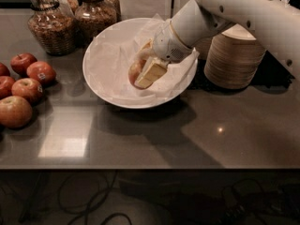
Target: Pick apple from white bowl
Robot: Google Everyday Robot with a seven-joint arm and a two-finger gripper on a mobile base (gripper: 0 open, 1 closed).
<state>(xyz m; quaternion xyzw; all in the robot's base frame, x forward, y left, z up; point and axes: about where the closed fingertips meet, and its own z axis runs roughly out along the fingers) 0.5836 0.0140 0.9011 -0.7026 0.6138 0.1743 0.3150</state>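
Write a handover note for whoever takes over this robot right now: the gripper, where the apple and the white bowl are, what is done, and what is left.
Gripper: down inside the white bowl, right against the apple. It has hold of the apple.
Apple: held just off the crumpled paper in the bowl, partly hidden behind the gripper.
Bowl: on the table, between the loose red apples and the stacked beige bowls.
Done: the reach to the apple and the grasp.
Left: lift the apple clear of the bowl.
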